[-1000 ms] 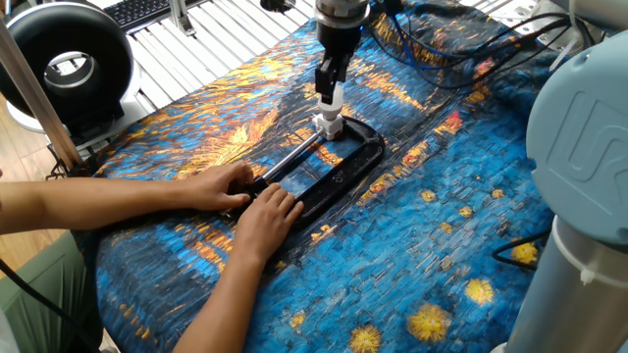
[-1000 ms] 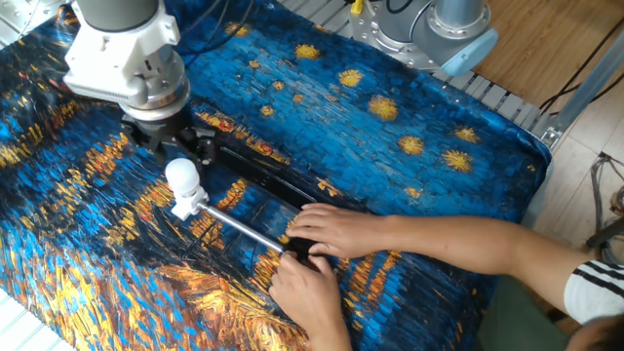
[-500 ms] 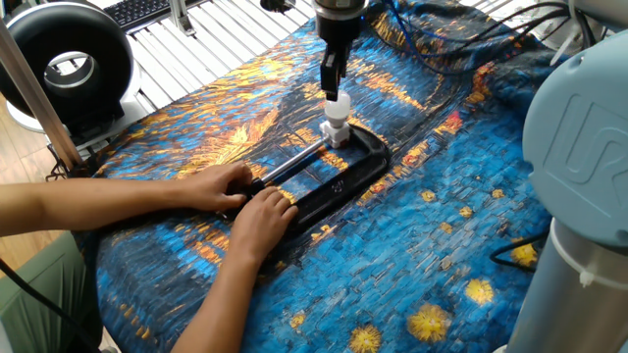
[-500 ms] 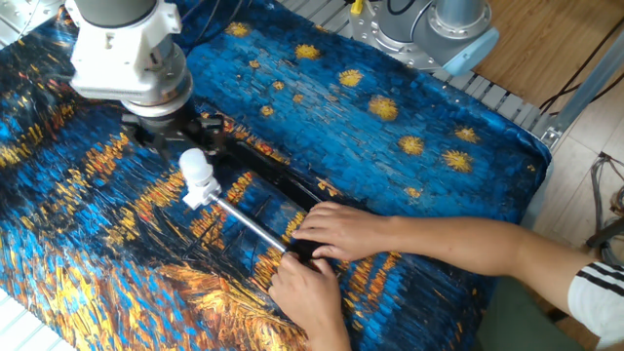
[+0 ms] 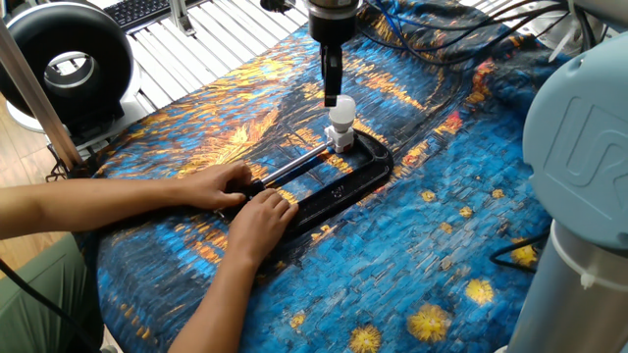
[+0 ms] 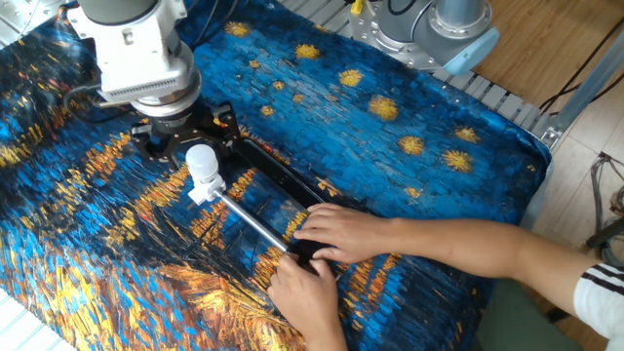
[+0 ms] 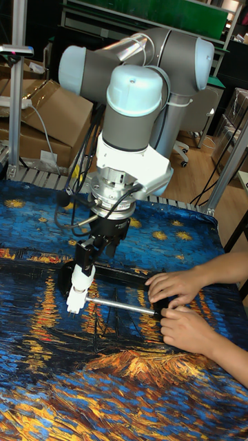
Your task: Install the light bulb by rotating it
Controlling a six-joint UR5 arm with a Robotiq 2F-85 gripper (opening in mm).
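The light bulb (image 5: 342, 108) is a small white globe that stands upright in a white socket block (image 5: 341, 138). The block sits at the far end of a black C-clamp (image 5: 339, 184). My gripper (image 5: 335, 90) hangs straight down with its fingertips at the bulb's top. In the other fixed view the bulb (image 6: 201, 162) shows whole in front of the gripper (image 6: 183, 144). The tall fixed view has the bulb (image 7: 83, 278) just under the fingers (image 7: 84, 256). The fingers do not clasp the bulb.
A person's two hands (image 5: 245, 196) press on the near end of the clamp and its metal screw rod (image 6: 252, 224). A painted blue and orange cloth (image 5: 442, 245) covers the table. A black ring-shaped device (image 5: 64, 64) stands at the far left. Cables (image 5: 442, 39) trail behind the arm.
The bulb, socket block and clamp end have slid sideways together with the gripper. More of the bulb now shows below the fingertips. The hands stay on the clamp.
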